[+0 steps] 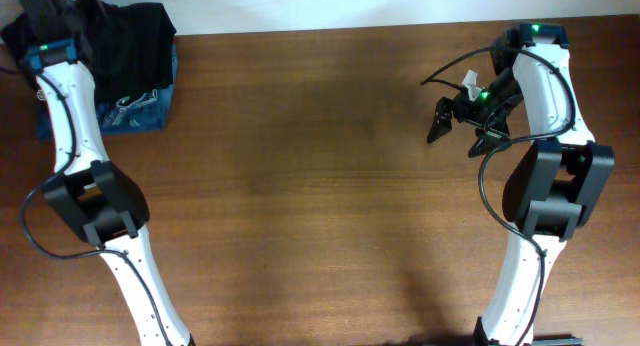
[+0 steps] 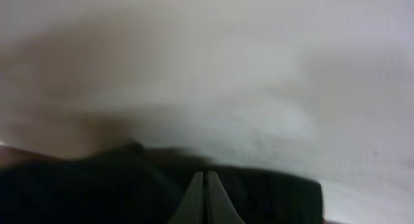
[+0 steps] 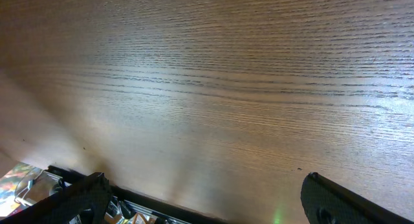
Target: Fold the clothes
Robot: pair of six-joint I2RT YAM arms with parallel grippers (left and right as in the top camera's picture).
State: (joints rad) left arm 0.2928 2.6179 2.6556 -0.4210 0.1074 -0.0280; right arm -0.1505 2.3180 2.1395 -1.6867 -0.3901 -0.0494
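Note:
A heap of black fabric (image 1: pixel 135 36) lies at the table's far left corner on top of a blue garment with white print (image 1: pixel 135 111). Its top layer is plain black. My left arm (image 1: pixel 62 96) reaches into that corner, and its fingers are lost against the dark cloth from overhead. In the left wrist view my left gripper (image 2: pixel 207 179) is shut, its fingers pressed together, with black fabric (image 2: pixel 97 191) around and behind them. My right gripper (image 1: pixel 462 131) hangs open over bare wood at the far right, with nothing between its fingers (image 3: pixel 343 201).
A white wall (image 2: pixel 259 68) rises just behind the heap. The wooden table (image 1: pixel 320 186) stretches between the two arms. In the right wrist view the table's edge (image 3: pixel 149 201) shows, with colourful clutter (image 3: pixel 26 185) beyond it.

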